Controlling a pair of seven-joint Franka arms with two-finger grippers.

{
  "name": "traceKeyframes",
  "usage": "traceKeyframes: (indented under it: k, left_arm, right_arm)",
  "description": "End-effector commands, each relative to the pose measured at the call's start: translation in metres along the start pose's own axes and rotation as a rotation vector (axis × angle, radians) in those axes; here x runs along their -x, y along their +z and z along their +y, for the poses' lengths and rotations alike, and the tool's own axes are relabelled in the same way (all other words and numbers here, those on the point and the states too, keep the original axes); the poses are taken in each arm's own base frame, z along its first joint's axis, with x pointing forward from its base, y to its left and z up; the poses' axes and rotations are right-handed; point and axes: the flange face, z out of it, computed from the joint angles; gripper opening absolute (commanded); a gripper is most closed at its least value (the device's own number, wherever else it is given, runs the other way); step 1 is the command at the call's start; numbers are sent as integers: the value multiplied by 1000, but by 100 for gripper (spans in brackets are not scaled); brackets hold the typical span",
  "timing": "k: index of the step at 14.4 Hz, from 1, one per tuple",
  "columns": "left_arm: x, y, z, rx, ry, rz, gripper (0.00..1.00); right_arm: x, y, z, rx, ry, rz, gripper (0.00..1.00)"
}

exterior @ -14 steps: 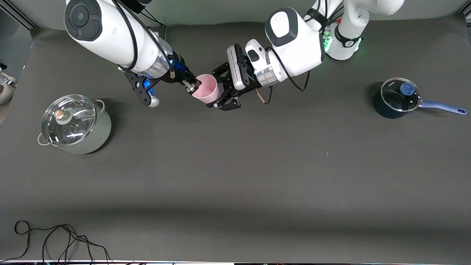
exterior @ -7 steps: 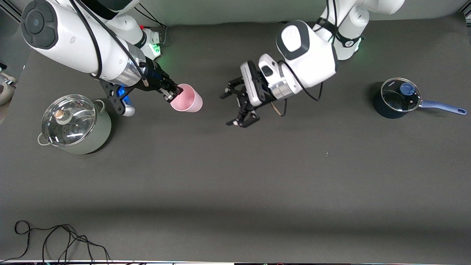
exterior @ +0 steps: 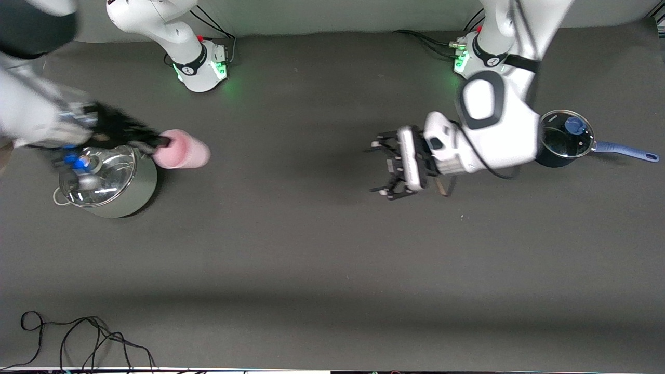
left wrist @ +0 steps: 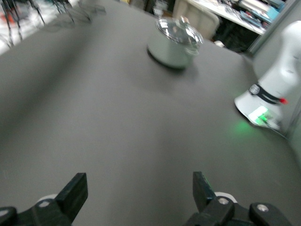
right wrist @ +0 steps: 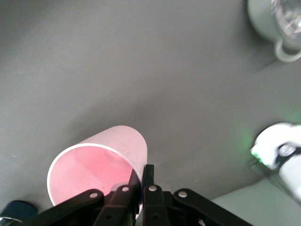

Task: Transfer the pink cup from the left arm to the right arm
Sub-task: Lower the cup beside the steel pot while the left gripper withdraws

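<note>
The pink cup (exterior: 184, 150) is tipped on its side in the air, held by its rim in my right gripper (exterior: 158, 141). It hangs over the table beside the pale-green pot (exterior: 106, 179). In the right wrist view the right gripper (right wrist: 142, 172) is shut on the cup's wall, and the cup's (right wrist: 103, 160) open mouth faces the camera. My left gripper (exterior: 387, 166) is open and empty over the middle of the table, near the blue saucepan (exterior: 563, 137). The left wrist view shows its spread gripper (left wrist: 138, 188) over bare mat.
The pale-green pot with a glass lid stands at the right arm's end and also shows in the left wrist view (left wrist: 174, 42). The blue saucepan with a lid stands at the left arm's end. Black cables (exterior: 78, 337) lie at the near edge.
The left gripper has left the cup and drawn back toward the blue saucepan. The right gripper has carried the cup toward the pale-green pot.
</note>
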Motion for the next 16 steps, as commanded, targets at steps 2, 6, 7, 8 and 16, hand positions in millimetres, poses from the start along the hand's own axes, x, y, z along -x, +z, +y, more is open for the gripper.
traceKeyframes:
  k: [2, 6, 7, 8, 16]
  left_arm:
    - [35, -82, -14, 63, -201, -163, 100]
    - [68, -173, -26, -21, -492, -405, 100]
    - [71, -190, -26, -63, -508, -455, 100]
    - [71, -202, -24, -126, -559, -521, 100]
    - [54, -268, -12, -572, -964, -687, 100]
  right_arm:
    - [-49, 29, 46, 47, -141, -32, 0]
    - [-90, 89, 59, 78, -167, 4, 0]
    - [-99, 107, 60, 74, -167, 16, 0]
    - [-108, 124, 61, 74, -164, 29, 0]
    - [-169, 280, 93, 130, -212, 100, 0]
